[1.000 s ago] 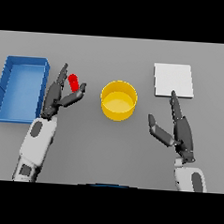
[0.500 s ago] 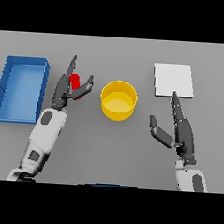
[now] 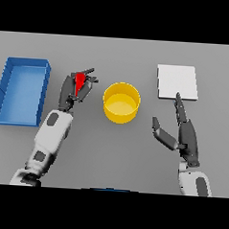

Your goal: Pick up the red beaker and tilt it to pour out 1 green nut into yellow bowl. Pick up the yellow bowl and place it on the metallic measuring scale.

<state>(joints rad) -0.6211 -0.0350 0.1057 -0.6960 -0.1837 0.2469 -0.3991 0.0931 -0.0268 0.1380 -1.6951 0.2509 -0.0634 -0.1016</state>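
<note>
Head view: left robot hand (image 3: pixel 70 92) clamped on red beaker (image 3: pixel 80 82), left of yellow bowl (image 3: pixel 121 103). Right robot hand (image 3: pixel 182 132) idle, fingers apart. Pour pending; bowl not yet on measuring scale (image 3: pixel 177 82).

A grey table (image 3: pixel 109 154) is seen from above, with three things set on its surface. A blue tray (image 3: pixel 4 88) is placed at the left edge, a yellow bowl (image 3: pixel 121 103) is stood near the middle, and a flat, pale square scale (image 3: pixel 177 82) is laid at the right, well apart from the bowl.
</note>
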